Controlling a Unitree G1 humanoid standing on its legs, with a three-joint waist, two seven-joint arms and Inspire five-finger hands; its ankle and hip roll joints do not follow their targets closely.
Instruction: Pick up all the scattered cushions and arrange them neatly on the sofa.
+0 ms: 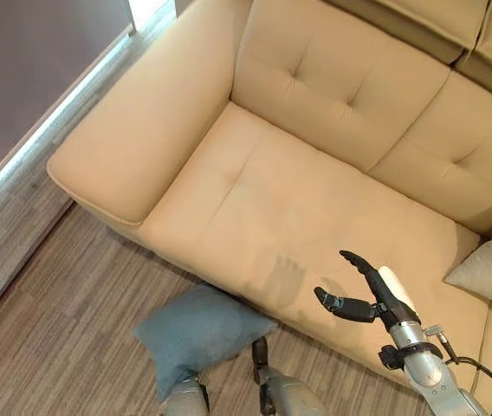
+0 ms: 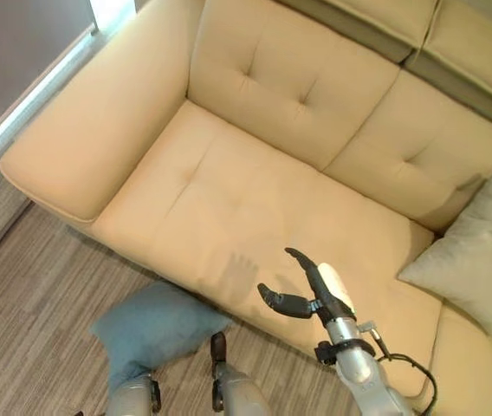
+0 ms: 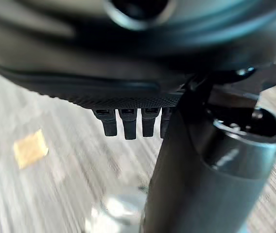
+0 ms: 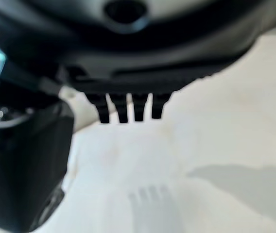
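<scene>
Blue cushion [image 1: 198,334] floored, clear of fingers [image 1: 360,264]

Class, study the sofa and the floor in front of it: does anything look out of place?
Yes. A blue cushion lies on the wood floor, against the front edge of the beige sofa rather than on the seat. A pale grey cushion already leans in the sofa's right corner. The right hand hovers open above the seat, holding nothing.
</scene>
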